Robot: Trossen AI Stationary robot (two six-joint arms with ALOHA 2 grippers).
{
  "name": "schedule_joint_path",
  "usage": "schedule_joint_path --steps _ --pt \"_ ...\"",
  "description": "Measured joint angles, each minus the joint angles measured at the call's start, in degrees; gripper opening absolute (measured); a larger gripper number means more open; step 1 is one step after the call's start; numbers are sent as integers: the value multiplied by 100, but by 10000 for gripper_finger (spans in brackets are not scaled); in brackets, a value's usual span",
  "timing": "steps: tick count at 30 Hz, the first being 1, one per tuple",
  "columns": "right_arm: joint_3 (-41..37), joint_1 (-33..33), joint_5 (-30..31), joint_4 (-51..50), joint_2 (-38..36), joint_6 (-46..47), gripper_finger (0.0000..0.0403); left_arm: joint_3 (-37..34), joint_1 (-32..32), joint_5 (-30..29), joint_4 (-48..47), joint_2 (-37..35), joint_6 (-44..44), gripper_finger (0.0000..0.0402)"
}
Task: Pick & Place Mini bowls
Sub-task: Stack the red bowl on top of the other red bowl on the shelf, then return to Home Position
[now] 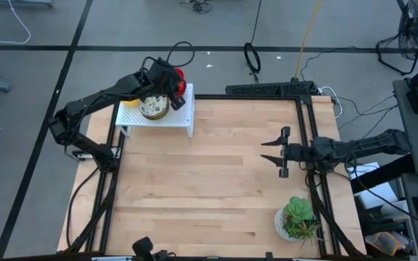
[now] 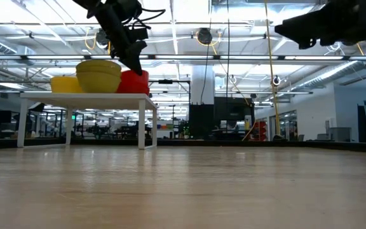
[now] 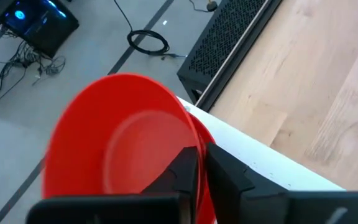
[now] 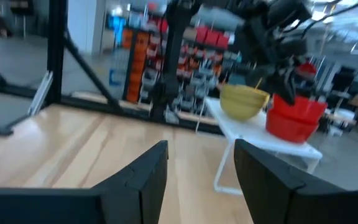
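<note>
A small white stand (image 1: 173,119) stands at the table's far left. On it are a white speckled mini bowl (image 1: 153,107), yellow mini bowls (image 2: 98,75) and a stack of red mini bowls (image 2: 134,83) at its far right corner. My left gripper (image 3: 201,155) reaches down over the stand and is shut on the top red bowl (image 3: 123,143). Over the table's right side my right gripper (image 1: 273,151) hangs open and level with nothing between its fingers, pointing toward the stand (image 4: 260,140). My left gripper pinches the top red bowl's rim (image 3: 199,186) on the side nearest the arm, one finger (image 3: 182,168) inside the bowl and the other outside. The fingers slant down from above. The bowl sits nested on another red bowl (image 3: 210,140) on the stand.
A green potted plant (image 1: 297,217) stands near the table's front right corner. The bare wooden tabletop (image 1: 209,181) stretches between the stand and the plant. A black frame (image 1: 267,90) runs along the table's far and side edges.
</note>
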Motion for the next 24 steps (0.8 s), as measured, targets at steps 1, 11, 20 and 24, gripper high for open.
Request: schedule_joint_path --steps 1,11,20,24 --pt "-154 0 0 315 0 0 171 0 0 0 -1 0 14 36" --pt "-1289 0 0 2984 -11 -5 171 0 -4 -46 -45 0 -1 40" --pt "-1326 0 -2 2848 7 -2 171 0 -17 -187 -22 0 -115 129" --pt "-1332 0 -2 2837 7 -2 171 0 -82 -259 180 -38 -122 176"
